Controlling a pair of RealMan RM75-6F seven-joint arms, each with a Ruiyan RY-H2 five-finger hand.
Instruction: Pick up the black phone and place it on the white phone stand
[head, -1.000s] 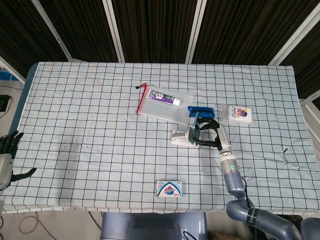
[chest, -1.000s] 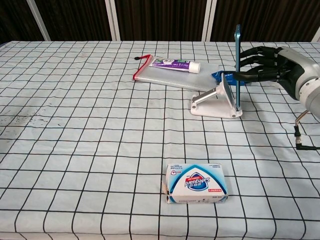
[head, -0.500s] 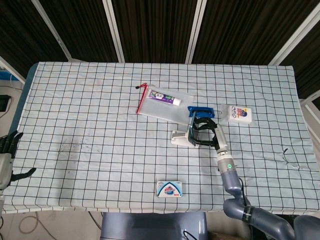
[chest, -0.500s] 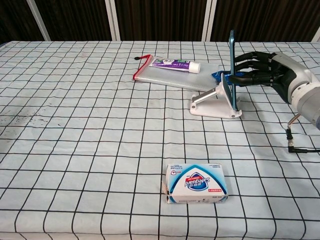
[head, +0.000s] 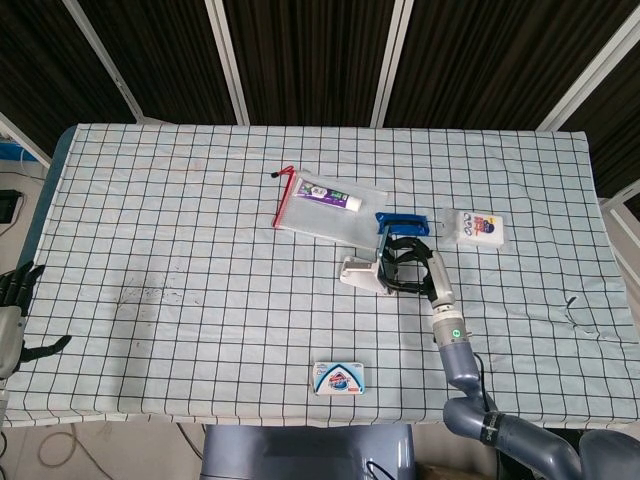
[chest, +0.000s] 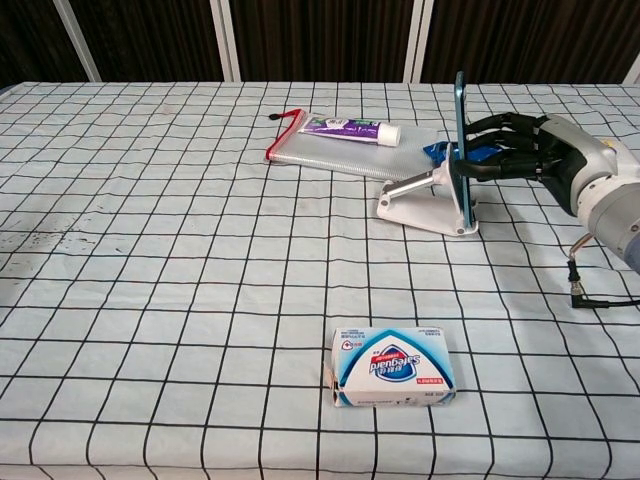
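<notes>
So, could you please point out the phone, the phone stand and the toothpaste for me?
phone (chest: 461, 130), chest view, on its blue edge, above the hand's fingers.
phone stand (chest: 420, 209), chest view, on its flat white base.
toothpaste (chest: 343, 127), chest view, on the middle of the purple tube.

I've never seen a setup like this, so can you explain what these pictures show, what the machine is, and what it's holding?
It is a two-armed robot with human-like hands. One camera looks down from its head, the other forward from its chest. The right hand holds the black phone upright on edge against the white phone stand. The left hand waits off the table's edge, holding nothing. On the checked tablecloth also lie a clear zip pouch with a toothpaste tube on it, a soap packet in front, and another small packet seen from above.
</notes>
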